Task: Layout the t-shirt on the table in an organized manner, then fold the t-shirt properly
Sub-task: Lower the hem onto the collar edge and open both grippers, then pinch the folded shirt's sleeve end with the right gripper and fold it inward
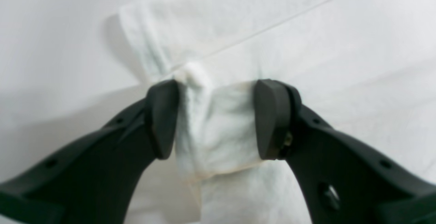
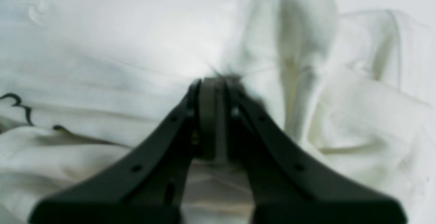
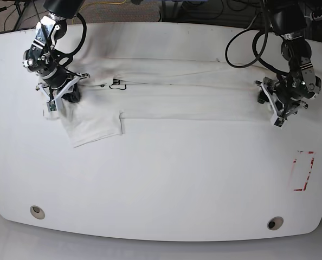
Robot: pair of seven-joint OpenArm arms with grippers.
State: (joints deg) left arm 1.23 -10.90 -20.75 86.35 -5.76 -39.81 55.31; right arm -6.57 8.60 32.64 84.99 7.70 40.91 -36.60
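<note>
A large glossy white table (image 3: pixel 161 184) with rounded corners fills the base view. Its whole lower half, from 3 o'clock round to 9 o'clock, lies bare apart from two metal grommet holes (image 3: pixel 37 212) near the front edge and a red-and-white tape rectangle (image 3: pixel 303 170) at 4 o'clock.

The white t-shirt (image 3: pixel 177 95) lies across the upper half as a long folded band running from 10 o'clock to 2 o'clock, with one sleeve flap spreading down at 9 o'clock. A little dark print shows about halfway down the band.

The right gripper (image 3: pixel 69 96) sits at the band's 10 o'clock end, its arm bending down from the far edge. The left gripper (image 3: pixel 268 99) sits at the 2 o'clock end, its arm dropping from the far right corner, wrist tilted.

Only the left wrist view shows that the left gripper (image 1: pixel 216 118) is not gripping the cloth: its fingers (image 1: pixel 162 118) stand apart over the fabric.

Only the right wrist view shows the right gripper (image 2: pixel 213 94) with its jaws pressed together amid rumpled cloth; whether fabric is pinched there, I cannot tell.
</note>
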